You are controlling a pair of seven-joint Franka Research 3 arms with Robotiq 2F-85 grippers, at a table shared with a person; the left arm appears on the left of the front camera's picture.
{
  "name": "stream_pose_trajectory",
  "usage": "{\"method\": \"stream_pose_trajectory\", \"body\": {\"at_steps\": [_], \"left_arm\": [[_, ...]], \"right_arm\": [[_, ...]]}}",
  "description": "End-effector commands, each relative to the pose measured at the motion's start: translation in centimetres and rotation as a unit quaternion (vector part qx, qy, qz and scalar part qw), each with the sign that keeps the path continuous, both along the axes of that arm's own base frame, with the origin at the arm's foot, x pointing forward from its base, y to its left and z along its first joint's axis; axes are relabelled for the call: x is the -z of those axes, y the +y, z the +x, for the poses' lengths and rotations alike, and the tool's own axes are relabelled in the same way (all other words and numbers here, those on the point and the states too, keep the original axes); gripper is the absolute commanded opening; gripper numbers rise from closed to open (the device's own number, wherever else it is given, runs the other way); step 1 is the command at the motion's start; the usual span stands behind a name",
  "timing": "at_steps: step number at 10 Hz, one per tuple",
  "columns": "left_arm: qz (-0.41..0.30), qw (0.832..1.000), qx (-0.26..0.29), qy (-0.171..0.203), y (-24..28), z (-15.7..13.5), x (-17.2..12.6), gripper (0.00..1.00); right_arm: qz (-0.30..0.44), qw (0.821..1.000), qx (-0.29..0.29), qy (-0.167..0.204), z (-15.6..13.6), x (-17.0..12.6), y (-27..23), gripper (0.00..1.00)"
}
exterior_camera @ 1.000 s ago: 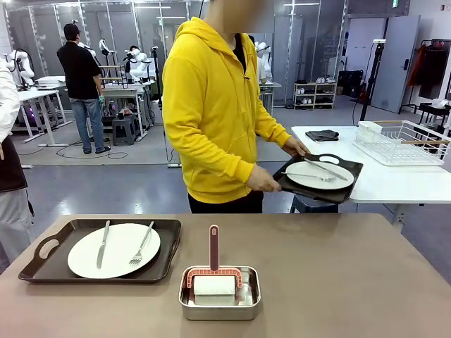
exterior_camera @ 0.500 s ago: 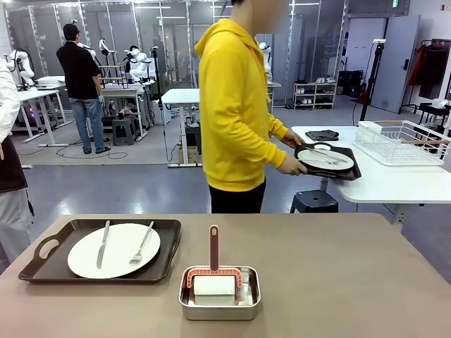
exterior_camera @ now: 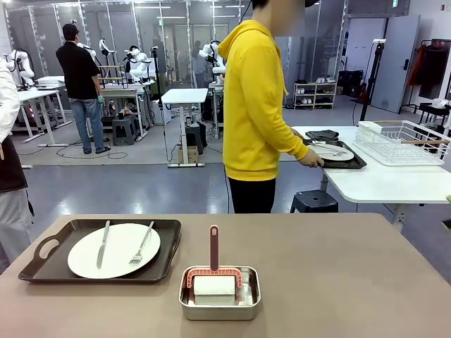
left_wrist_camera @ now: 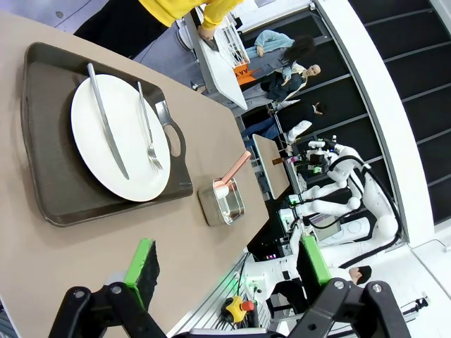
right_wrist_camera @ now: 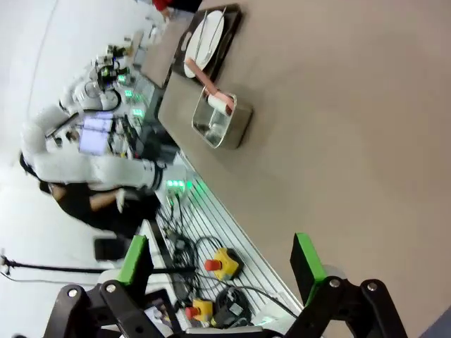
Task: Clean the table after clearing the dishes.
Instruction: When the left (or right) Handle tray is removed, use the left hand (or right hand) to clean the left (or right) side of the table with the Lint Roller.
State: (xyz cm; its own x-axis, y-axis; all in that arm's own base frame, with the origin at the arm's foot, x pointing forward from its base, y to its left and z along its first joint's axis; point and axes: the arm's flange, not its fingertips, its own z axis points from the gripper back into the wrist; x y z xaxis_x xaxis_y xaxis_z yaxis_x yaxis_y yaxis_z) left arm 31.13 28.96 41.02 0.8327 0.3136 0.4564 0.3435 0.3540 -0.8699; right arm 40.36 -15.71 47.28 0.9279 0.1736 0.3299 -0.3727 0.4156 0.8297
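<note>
L gripper (left_wrist_camera: pixel 227 260), R gripper (right_wrist_camera: pixel 219 257): jaws wide apart, nothing held, both above table (exterior_camera: pixel 338 267). L wrist view: tray (left_wrist_camera: pixel 42 176) w/ plate (left_wrist_camera: pixel 134 141), knife (left_wrist_camera: pixel 106 116), fork (left_wrist_camera: pixel 146 120) on table, steel pan (left_wrist_camera: pixel 224 204) beside. Front view: person (exterior_camera: pixel 257 105) w/ hand (exterior_camera: pixel 310 161) on 2nd tray (exterior_camera: pixel 352 162) at white table (exterior_camera: pixel 380 184); 1 sec ago was carrying it.

Lab hall: glass partitions (exterior_camera: pixel 42 32), white workbenches (exterior_camera: pixel 184 96), floor cables (exterior_camera: pixel 74 151), yellow emergency-stop boxes (right_wrist_camera: pixel 213 265).
</note>
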Motion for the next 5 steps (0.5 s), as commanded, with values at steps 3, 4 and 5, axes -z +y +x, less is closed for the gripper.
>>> {"method": "stream_pose_trajectory", "body": {"at_steps": [3,4,5], "left_arm": [[0.001,1.000,-0.002,-0.003,0.1,-0.2,-0.1,1.00],[0.001,1.000,-0.002,-0.003,0.1,-0.2,-0.1,1.00],[0.001,1.000,-0.002,-0.003,0.1,-0.2,-0.1,1.00]], "right_arm": [[-0.185,0.969,-0.146,-0.075,3.6,-7.7,18.1,1.00],[-0.232,0.952,-0.175,-0.098,4.2,-8.3,21.4,1.00],[-0.266,0.933,-0.211,-0.118,4.5,-8.1,24.5,1.00]]}}
